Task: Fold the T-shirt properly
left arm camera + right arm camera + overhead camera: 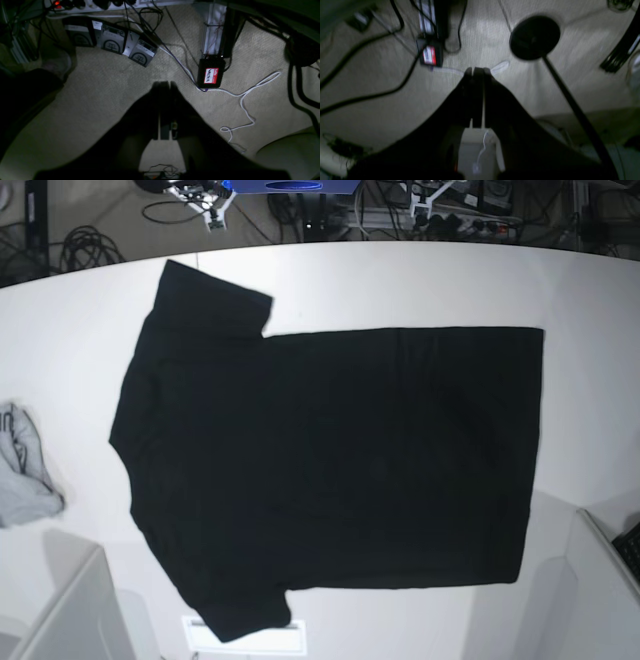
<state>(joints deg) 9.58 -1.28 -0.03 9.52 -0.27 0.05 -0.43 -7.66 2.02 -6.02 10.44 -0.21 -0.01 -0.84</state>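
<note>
T-shirt (330,460) flat (print unseen)

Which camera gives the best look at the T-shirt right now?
The base view. It shows the whole T-shirt spread flat, plain black side up, on the white table. Both wrist views show none of it, only carpet, cables and their own shut grippers, left and right.

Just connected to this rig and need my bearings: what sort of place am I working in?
Probably a robotics lab or test workspace. A black T-shirt lies flat on a white table; below are beige carpet, loose cables, a power strip and a black box with a handwritten name tag.
</note>
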